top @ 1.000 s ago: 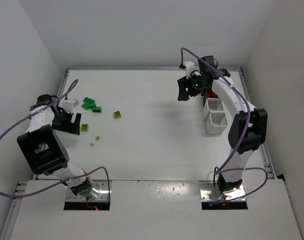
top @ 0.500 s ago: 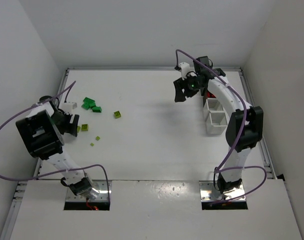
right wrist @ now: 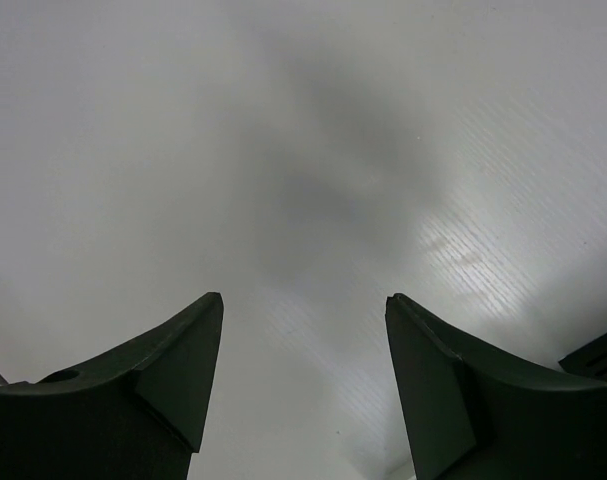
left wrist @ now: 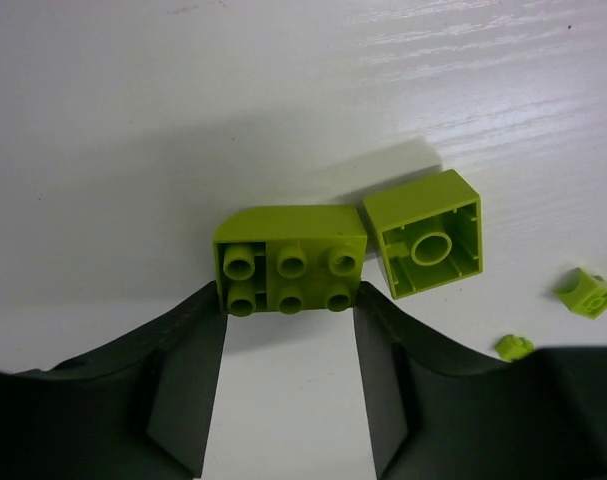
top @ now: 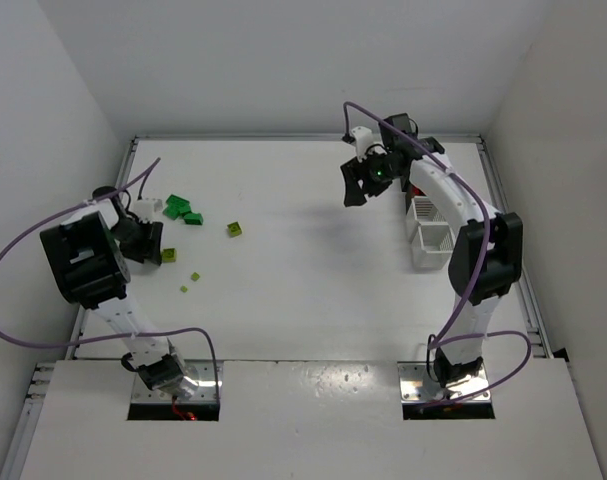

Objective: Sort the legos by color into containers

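Legos (top: pixel 183 211): loose on the table (top: pixel 303 280), well apart from the white bins (top: pixel 434 240), on the opposite, left side; dark green bricks lie in a cluster, with lime pieces scattered toward the near edge.
Step in hand: pickup of one lime brick (left wrist: pixel 288 272), a rounded six-stud piece lying studs-up.
Left gripper (left wrist: pixel 288 310): part open, closing on the lime brick; one finger stands at each near corner of the lime brick, and the gap roughly matches the brick's width.
Neighbouring piece: a square lime brick (left wrist: pixel 423 248), upside down, lies just beside the target on its bin-facing side; contact between the two cannot be told.
Next move, judged: finish closing the fingers on the brick, then lift. The finger nearest the square lime brick has little clearance and may push it.
After the grasp, judged: carry across the table to the white bins and release into the bin assigned to lime.
Right gripper (right wrist: pixel 303 310): spread, empty, raised over bare table to the left of the white bins.
White bins: two show in the top view, touching in a row; no brick shows inside either.
Remaining bins: hidden behind the right arm; contents cannot be told.
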`<state>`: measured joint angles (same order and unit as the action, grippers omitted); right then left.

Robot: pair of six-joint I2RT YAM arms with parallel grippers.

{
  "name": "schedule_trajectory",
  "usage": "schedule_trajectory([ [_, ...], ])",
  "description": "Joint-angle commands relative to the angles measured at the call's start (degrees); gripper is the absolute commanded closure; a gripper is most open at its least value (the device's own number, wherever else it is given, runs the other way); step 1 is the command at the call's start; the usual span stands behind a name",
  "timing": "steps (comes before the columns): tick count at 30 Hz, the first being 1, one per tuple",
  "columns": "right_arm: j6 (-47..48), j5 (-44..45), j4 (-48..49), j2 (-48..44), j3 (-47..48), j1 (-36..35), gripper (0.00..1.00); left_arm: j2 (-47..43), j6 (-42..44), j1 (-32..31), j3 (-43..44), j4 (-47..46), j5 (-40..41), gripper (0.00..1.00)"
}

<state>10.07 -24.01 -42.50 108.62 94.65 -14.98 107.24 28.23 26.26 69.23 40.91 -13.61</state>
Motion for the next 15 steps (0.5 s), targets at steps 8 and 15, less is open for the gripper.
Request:
schedule_trajectory([
  [8,-0.13,-0.15,1.28,-0.51,1.24,-1.98,0.33,1.39,-1.60,-0.86,-0.24,-3.38,-2.55,0.63],
  [15,-0.13,-2.70,1.28,-1.13,0.09,-3.65,0.33,-4.39,0.51,-1.39,-0.94,-1.28,-11.51,0.73],
])
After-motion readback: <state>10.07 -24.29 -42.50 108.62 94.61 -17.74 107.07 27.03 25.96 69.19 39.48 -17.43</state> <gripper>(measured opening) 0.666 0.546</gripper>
